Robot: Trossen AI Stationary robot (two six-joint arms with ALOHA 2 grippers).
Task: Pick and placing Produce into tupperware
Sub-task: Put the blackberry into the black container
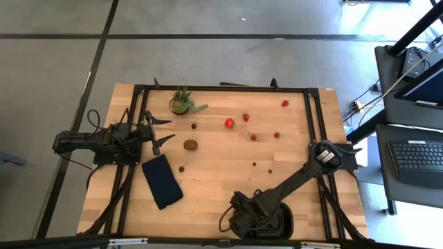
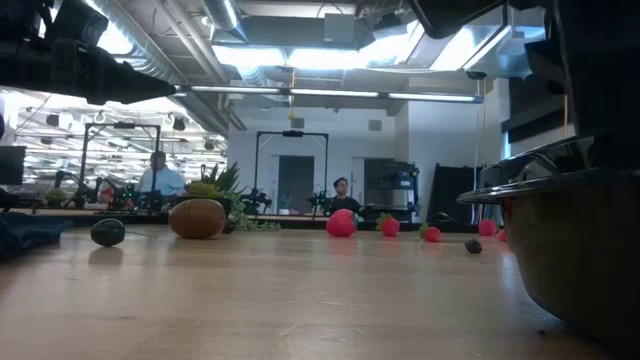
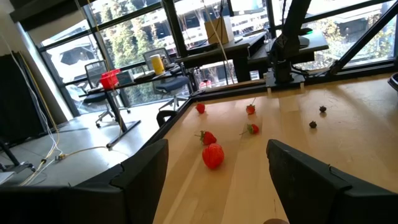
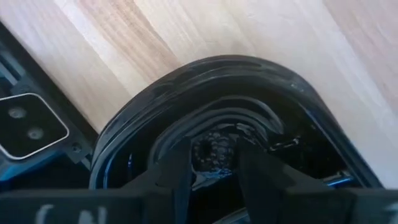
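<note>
Right gripper (image 4: pixel 214 163) hangs directly over the tray (image 4: pixel 186 81), fingers clamped on a dark berry (image 4: pixel 212 152); release goes straight down. Left gripper (image 1: pixel 163 131), spread apart, waits at the table's nine o'clock edge.

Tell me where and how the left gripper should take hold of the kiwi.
Grip the kiwi across its short middle, coming straight down from above. It lies flat on its side on the table, long axis running left to right, nothing touching it. The open left gripper sits close beside it; the potted plant stands clear behind.

The wooden table (image 1: pixel 221 180) carries strawberries (image 1: pixel 229 123), kiwi (image 1: pixel 190 144), plant (image 1: pixel 182 102), slab (image 1: pixel 162 181), tupperware (image 1: pixel 277 225).
</note>
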